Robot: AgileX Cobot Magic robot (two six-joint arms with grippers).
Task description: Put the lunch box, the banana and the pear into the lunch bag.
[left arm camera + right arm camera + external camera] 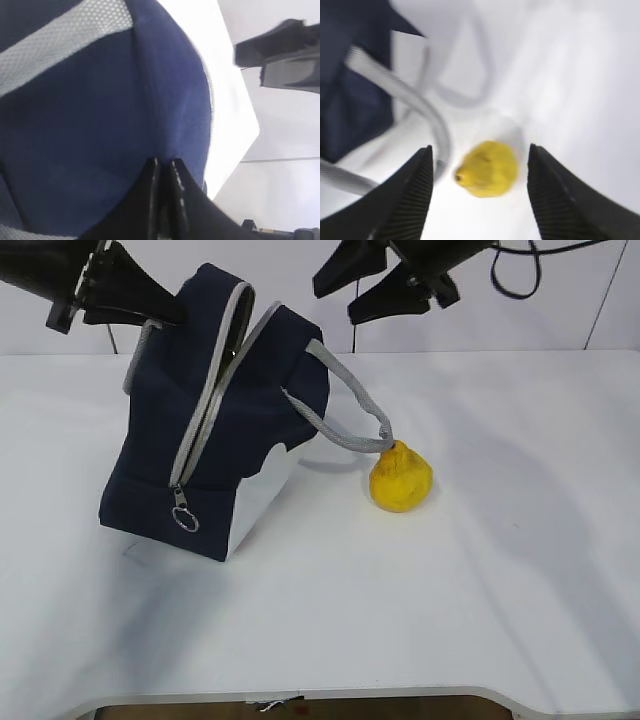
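Lunch bag [235, 430] in dark navy sits on the left half of the white table [480, 620], tilted, its grey zipper parted along the top and the ring pull [185, 521] hanging at the near end. One grey handle [345, 415] droops to the right, its loop touching the pear [401, 478], which rests on the table just right of the bag.

At the bag's far left top, the left gripper [163, 165] pinches the navy fabric, fingers closed together on it. High at the far side, above the pear, the right gripper [479, 185] hangs with fingers spread wide, holding nothing.
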